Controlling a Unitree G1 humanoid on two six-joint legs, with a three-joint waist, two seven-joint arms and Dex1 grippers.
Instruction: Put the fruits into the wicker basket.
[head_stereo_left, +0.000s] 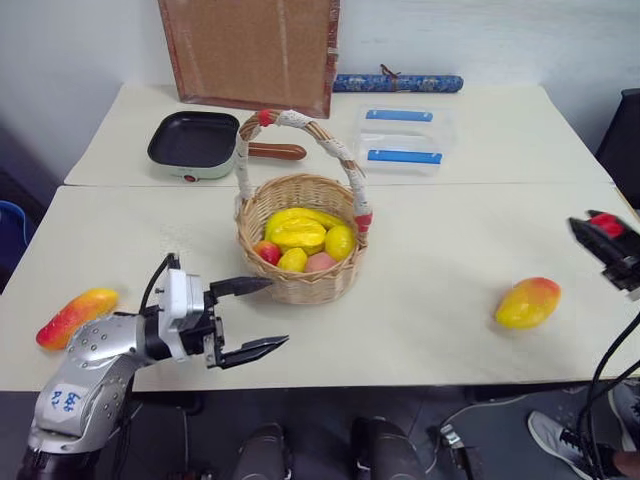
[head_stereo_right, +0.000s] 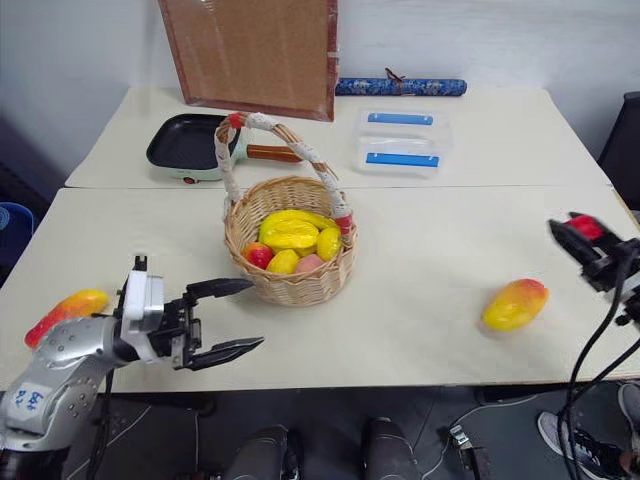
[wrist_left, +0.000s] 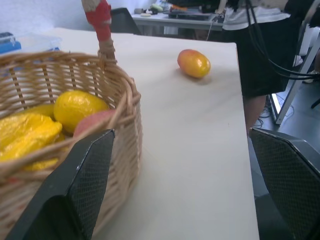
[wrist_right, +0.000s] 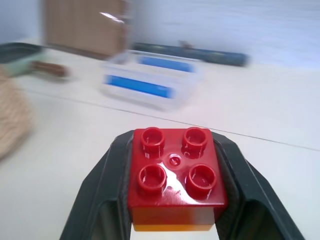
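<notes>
The wicker basket (head_stereo_left: 300, 262) stands mid-table, its arched handle wrapped in white cord, with small yellow and pink fruits inside. One mango (head_stereo_left: 76, 316) lies near the table's left edge, behind my left arm. The other mango (head_stereo_left: 527, 302) lies on the right side, also seen past the basket (wrist_left: 194, 63). My left gripper (head_stereo_left: 278, 312) is open and level, just in front of the basket's near left side, holding nothing. My right gripper (head_stereo_left: 603, 232) hovers at the far right above the table, beyond the right mango, shut on a red cube (wrist_right: 175, 172).
A black square pan (head_stereo_left: 194, 140) with a wooden handle and a clear plastic box (head_stereo_left: 402, 140) with blue strips sit on the far table. A cork board (head_stereo_left: 250, 50) leans on the wall. A person (wrist_left: 260, 45) stands at the table's right end.
</notes>
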